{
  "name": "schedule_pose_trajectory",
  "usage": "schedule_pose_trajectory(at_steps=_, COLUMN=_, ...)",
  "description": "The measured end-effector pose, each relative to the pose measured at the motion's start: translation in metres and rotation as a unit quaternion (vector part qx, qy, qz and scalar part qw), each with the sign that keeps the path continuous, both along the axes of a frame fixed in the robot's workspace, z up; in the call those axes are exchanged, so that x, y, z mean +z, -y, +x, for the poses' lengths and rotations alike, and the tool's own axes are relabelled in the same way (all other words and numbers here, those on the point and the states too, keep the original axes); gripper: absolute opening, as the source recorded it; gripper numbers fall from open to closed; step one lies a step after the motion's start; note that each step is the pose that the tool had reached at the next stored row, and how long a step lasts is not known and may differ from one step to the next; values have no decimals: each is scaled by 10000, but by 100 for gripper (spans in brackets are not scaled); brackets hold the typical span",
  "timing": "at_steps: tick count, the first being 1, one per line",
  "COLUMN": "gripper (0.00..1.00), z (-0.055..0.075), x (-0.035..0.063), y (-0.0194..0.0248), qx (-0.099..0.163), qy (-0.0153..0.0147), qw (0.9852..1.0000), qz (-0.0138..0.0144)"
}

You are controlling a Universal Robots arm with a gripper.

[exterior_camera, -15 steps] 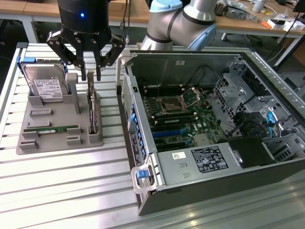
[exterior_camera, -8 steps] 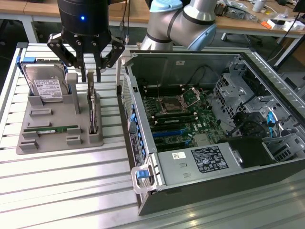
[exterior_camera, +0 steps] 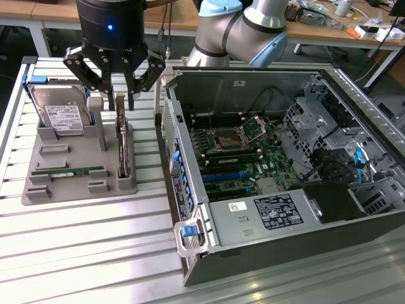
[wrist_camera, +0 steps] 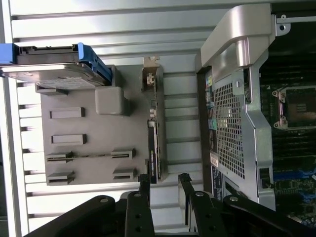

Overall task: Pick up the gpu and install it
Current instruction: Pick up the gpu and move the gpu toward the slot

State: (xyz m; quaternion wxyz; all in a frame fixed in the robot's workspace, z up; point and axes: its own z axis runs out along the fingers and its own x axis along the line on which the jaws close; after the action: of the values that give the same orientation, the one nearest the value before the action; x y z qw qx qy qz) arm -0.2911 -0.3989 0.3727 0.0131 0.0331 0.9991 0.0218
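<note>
Ribbed metal table [exterior_camera: 76,253]; wooden benches [exterior_camera: 22,9] behind. Grey holder [exterior_camera: 63,190] carries a hard drive [exterior_camera: 62,114], a memory stick [exterior_camera: 68,171] and the gpu [exterior_camera: 123,149], which stands on edge in its slot. Open computer case [exterior_camera: 266,244] sits to the exterior view's right. Gripper [exterior_camera: 119,100] is low over the card's far end with fingers [wrist_camera: 144,181] part open and straddling it. A gap shows on one side. It grips nothing.

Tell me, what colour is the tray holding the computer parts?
The tray is grey; the exterior view shows it best.

Wood benches [exterior_camera: 57,14] in bkgd
</note>
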Motion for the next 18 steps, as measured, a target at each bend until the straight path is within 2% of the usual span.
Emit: schedule_pose_trajectory(at_steps=18, gripper=36, z=0, x=-80, y=0, qx=0, qy=0, qw=10000, qz=0)
